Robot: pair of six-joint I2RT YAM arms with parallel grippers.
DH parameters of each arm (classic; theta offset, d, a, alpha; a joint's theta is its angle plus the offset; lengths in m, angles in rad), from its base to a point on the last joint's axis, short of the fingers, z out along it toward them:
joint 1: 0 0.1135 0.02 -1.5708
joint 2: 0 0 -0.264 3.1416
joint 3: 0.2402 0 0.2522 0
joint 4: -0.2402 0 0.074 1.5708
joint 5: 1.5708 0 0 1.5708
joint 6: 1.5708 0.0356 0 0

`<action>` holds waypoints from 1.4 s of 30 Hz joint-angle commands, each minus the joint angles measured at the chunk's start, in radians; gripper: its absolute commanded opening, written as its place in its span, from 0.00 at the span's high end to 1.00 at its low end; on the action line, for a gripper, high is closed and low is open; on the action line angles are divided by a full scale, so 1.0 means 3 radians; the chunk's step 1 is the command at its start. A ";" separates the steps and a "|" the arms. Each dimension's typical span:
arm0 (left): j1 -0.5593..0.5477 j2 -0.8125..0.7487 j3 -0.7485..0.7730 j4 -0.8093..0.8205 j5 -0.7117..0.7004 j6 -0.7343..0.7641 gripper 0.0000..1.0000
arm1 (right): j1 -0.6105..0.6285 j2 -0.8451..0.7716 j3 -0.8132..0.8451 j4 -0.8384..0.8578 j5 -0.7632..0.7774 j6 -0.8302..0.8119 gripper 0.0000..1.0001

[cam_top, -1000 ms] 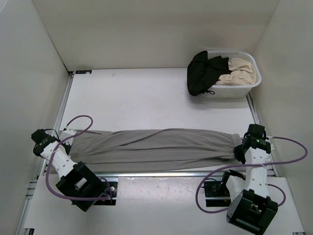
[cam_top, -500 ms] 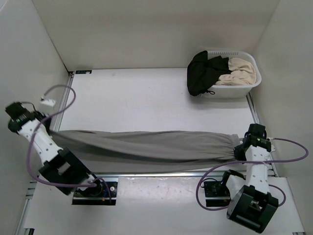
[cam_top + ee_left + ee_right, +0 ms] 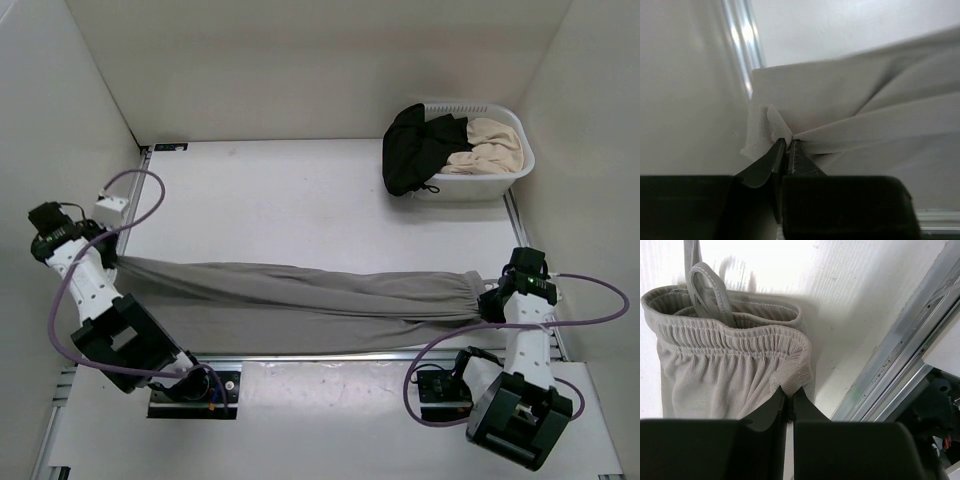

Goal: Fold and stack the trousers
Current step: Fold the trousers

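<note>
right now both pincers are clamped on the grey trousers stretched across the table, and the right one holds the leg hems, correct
Not quite. The left pincer and the right pincer are both clamped on the grey trousers stretched across the table, but the right one holds the elastic waistband, not the leg hems. The right wrist view shows the gathered band pinched between its jaws.

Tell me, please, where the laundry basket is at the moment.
In the top view, the white basket sits at the far right corner of the table, holding the black garment and beige garment, beyond the trousers.
</note>
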 commanded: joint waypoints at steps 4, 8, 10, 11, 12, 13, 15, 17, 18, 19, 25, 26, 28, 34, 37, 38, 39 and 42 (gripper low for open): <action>0.0295 -0.0420 -0.0761 0.0216 -0.0339 0.0474 0.86 | -0.0016 -0.0179 0.0016 -0.0092 0.0138 -0.0098 1.00; 0.0785 -0.0456 -0.1063 0.0247 -0.0411 0.0842 0.86 | -0.0016 -0.0362 -0.0025 -0.0241 0.0246 -0.0031 1.00; 0.0935 -0.0425 -0.1176 0.0247 -0.0441 0.1036 0.86 | -0.0016 -0.0363 -0.0056 -0.0241 0.0277 -0.0001 1.00; 0.1016 -0.0425 -0.1288 0.0247 -0.0472 0.1037 0.86 | -0.0016 -0.0363 -0.0056 -0.0276 0.0312 0.0055 1.00; 0.1048 -0.0461 -0.1345 0.0207 -0.0472 0.1098 0.86 | -0.0052 -0.0363 -0.0056 -0.0277 0.0312 0.0055 1.00; 0.1048 -0.0496 -0.1462 0.0207 -0.0472 0.1139 0.86 | -0.0082 -0.0363 -0.0026 -0.0327 0.0393 0.0111 1.00; 0.1079 -0.0629 -0.1580 0.0207 -0.0472 0.1190 0.86 | -0.0113 -0.0363 -0.0026 -0.0328 0.0394 0.0142 1.00; 0.1079 -0.0721 -0.1749 0.0207 -0.0472 0.1308 0.86 | -0.0113 -0.0363 -0.0026 -0.0328 0.0354 0.0142 1.00; 0.1079 -0.0757 -0.1790 0.0207 -0.0472 0.1339 0.86 | -0.0113 -0.0333 -0.0026 -0.0328 0.0313 0.0142 1.00; 0.1079 -0.0757 -0.1821 0.0207 -0.0513 0.1339 0.86 | -0.0113 -0.0332 -0.0026 -0.0328 0.0312 0.0173 1.00; 0.1242 -0.0477 -0.1781 0.0242 -0.0579 0.1339 0.81 | -0.0144 -0.0332 -0.0005 -0.0537 0.0506 0.0295 0.41; 0.1278 -0.0426 -0.1750 0.0242 -0.0610 0.1339 0.78 | -0.0144 -0.0332 0.0045 -0.0568 0.0552 0.0326 0.34; 0.1380 -0.0308 -0.1699 0.0242 -0.0610 0.1339 0.58 | -0.0144 -0.0332 0.0092 -0.0639 0.0695 0.0372 0.19; 0.1579 -0.0338 -0.1551 -0.0156 -0.0641 0.1804 0.35 | -0.0144 -0.0363 0.0393 -0.0574 0.0681 0.0159 0.14; 0.1621 -0.0338 -0.1270 -0.0376 -0.0457 0.1774 0.35 | -0.0058 -0.0322 0.0715 -0.0380 0.0553 -0.0215 0.15; 0.1621 -0.0338 -0.1183 -0.0376 -0.0361 0.1728 0.38 | 0.0034 -0.0271 0.0837 -0.0308 0.0487 -0.0317 0.16; 0.1621 -0.0293 -0.1096 -0.0376 -0.0147 0.1560 0.40 | 0.0085 -0.0240 0.0879 -0.0231 0.0390 -0.0530 0.19; 0.1279 -0.0022 -0.0769 -0.0376 -0.0017 0.0994 0.48 | 0.0321 -0.0092 0.0910 0.0060 -0.0104 -0.0762 0.36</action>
